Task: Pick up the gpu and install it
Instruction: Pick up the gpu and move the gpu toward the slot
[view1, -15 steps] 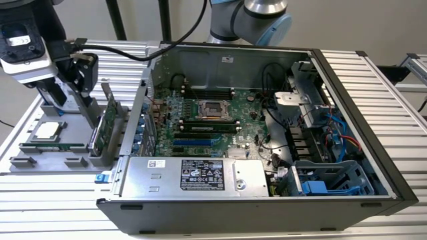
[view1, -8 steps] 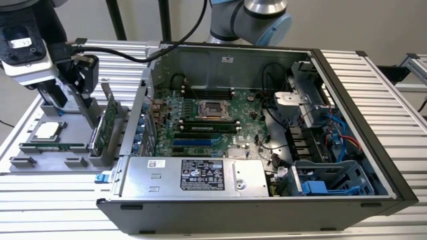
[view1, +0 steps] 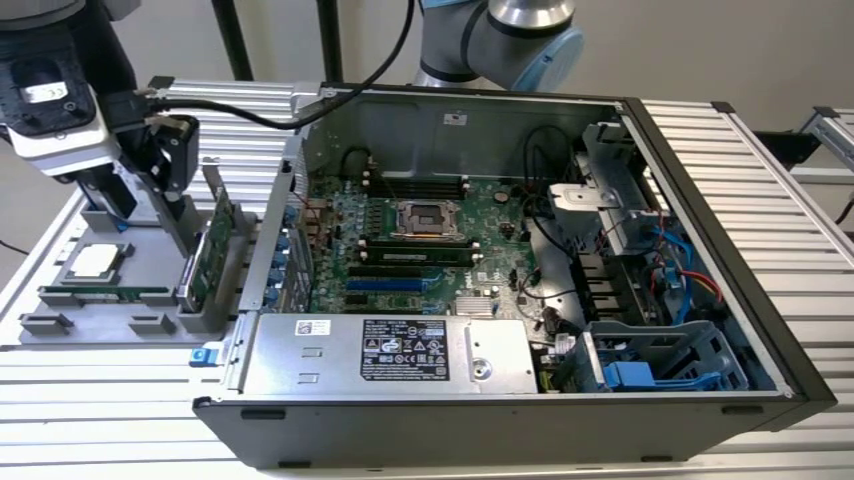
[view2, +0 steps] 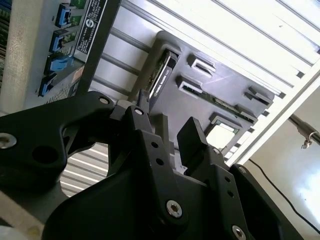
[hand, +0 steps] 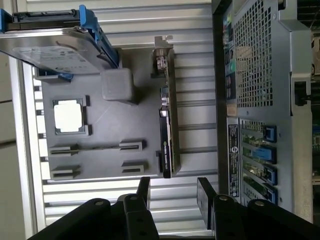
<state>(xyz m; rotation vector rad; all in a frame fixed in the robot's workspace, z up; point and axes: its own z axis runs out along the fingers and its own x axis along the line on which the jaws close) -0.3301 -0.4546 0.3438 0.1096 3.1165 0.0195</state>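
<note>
The gripper (hand: 173, 186) has its fingers (hand: 144, 186) spread apart and empty. The gpu (hand: 168, 127) stands on edge in a slot of the gray tray (hand: 112, 127), in line with the gap between the fingers. A chip (hand: 68, 115) and a hard drive (hand: 50, 42) share the tray. In the exterior view the tray lies at the left, beside the open case (view1: 534, 425).

Upper left of frame: gripper (view1: 163, 160) hangs close above the gpu (view1: 203, 258). Gpu stands on edge in a grey tray (view1: 80, 335) at left, just beside the open computer case (view1: 467, 440). Tray also carries a square processor chip (view1: 94, 262) and a memory stick (view1: 107, 295). Centre: motherboard (view1: 400, 255) lies exposed, with the silver power supply (view1: 387, 350) below it. Arm joint (view1: 534, 30) at top centre.
</note>
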